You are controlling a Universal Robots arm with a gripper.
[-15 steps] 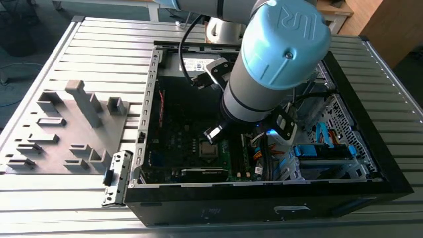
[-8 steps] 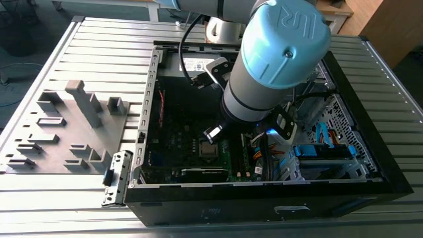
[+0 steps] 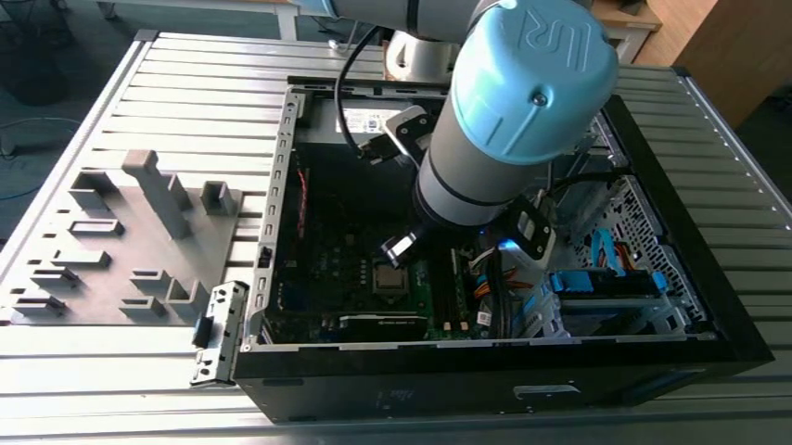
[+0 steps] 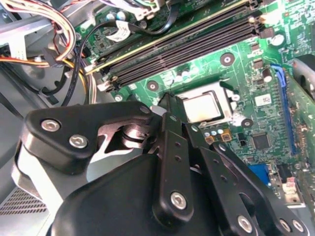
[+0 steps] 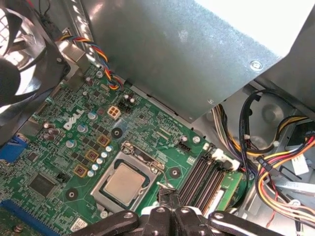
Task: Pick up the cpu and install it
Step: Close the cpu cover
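The small flat square cpu point(image 5: 125, 183), dull silver-grey metal, sits seated in its metal-framed socket on the glossy green motherboard point(image 5: 64, 147). Just above it hangs the black jointed gripper point(image 5: 167, 196), fingers pinched together into a narrow tip, holding nothing.

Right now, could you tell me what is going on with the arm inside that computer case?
The robot arm is reaching down into the open computer case on the slatted table. The gripper hangs just over the green motherboard, close beside the socket. The cpu lies flat in that socket, its silver face up, and the gripper holds nothing. Memory slots run alongside.
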